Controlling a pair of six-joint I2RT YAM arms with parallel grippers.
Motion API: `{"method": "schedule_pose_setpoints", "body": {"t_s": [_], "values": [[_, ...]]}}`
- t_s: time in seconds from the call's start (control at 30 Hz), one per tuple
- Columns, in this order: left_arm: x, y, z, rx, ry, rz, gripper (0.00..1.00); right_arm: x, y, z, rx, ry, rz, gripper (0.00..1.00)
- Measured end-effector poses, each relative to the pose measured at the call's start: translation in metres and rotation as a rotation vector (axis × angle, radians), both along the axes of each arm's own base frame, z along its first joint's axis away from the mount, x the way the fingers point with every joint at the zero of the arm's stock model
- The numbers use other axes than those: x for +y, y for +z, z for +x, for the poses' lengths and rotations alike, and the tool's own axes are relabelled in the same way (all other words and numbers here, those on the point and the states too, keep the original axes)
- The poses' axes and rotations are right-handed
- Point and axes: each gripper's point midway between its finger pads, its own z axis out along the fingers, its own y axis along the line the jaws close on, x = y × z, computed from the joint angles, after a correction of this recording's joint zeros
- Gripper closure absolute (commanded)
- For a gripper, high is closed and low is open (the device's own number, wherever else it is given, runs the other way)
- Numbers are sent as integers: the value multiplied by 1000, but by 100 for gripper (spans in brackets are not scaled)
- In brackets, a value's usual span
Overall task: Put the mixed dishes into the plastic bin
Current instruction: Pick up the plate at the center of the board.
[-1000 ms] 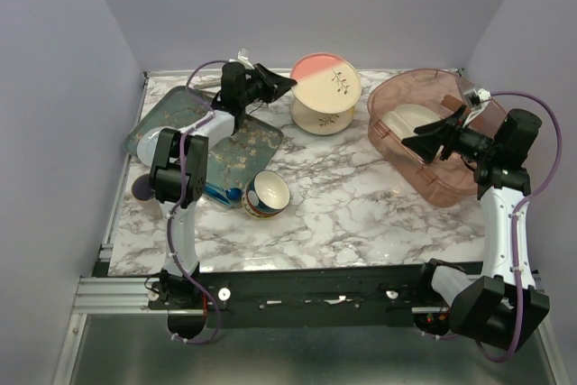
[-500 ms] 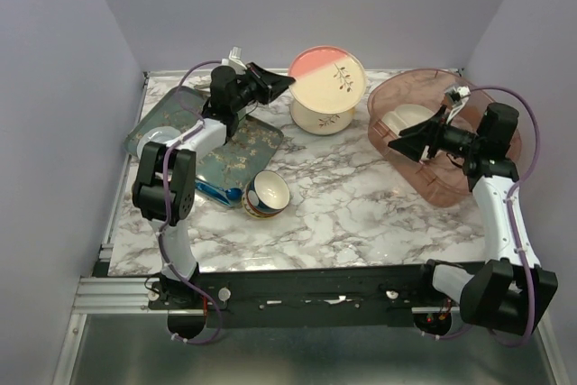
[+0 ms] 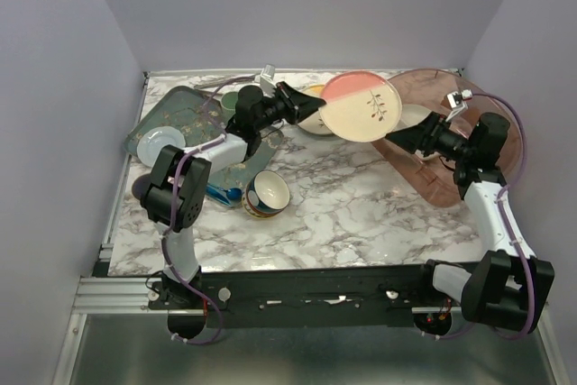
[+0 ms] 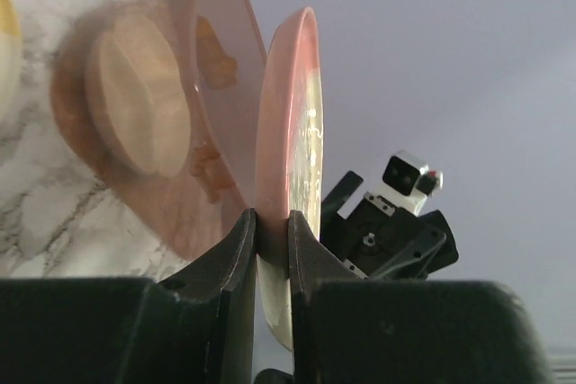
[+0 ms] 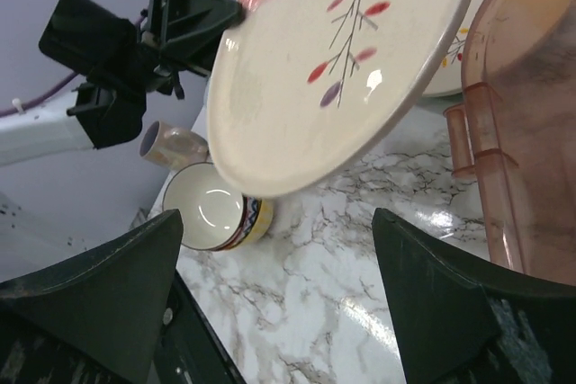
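Pink-and-cream plate (image 3: 361,105): held clear of the tabletop just beside the plastic bin (image 3: 424,71), on the side facing the left arm. It is tilted, so its cream face and sprig show to the overhead camera.
Plate, left wrist view: seen edge-on (image 4: 292,114), with the bin's translucent wall (image 4: 207,87) behind it.
Left gripper (image 3: 311,108): clamped on the plate's rim on the side away from the bin. The two dark fingers (image 4: 236,258) pinch the edge between them.
Right gripper (image 3: 397,139): reaches out from over the bin toward the plate. Its jaws are spread wide with nothing between them, and the plate (image 5: 351,51) hangs ahead of the fingers (image 5: 90,285).
Plastic bin: pinkish-brown tub at the far right of the marble tabletop (image 3: 361,205). Its wall (image 5: 531,132) sits close beside the right wrist camera.
Cream plate (image 3: 416,115): lies inside the bin.
Yellow-and-cream plate (image 3: 315,125): on the tabletop, left of the bin, partly hidden by the raised plate and the left gripper.
Patterned bowl (image 3: 266,194): upright with its cream inside showing, well apart from the bin toward the arms (image 5: 216,213).
Dark-green floral tray (image 3: 180,110): at the far left, across the table from the bin. A pale mint plate (image 3: 162,142) rests on it.
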Motion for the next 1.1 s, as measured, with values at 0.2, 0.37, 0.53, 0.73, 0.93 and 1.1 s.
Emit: {"method": "schedule_pose_setpoints", "body": {"t_s": [0.2,0.37,0.53,0.73,0.93,1.1], "values": [[-29,10,-24,-24,-70,-32,100,-7,-5,12,59,-107,53,9],[-41,15,-36,-34,-102,-45,100,-13,-9,19,93,-177,77,17],[-44,15,-39,-35,-109,-46,100,-18,-9,19,92,-230,102,39],[-47,14,-41,-37,-115,-44,100,-22,-6,18,92,-266,146,74],[-49,11,-40,-59,-102,-22,100,-25,0,16,124,-279,221,99],[-53,11,-44,-86,-112,-5,57,-31,-4,13,148,-299,241,100]]}}
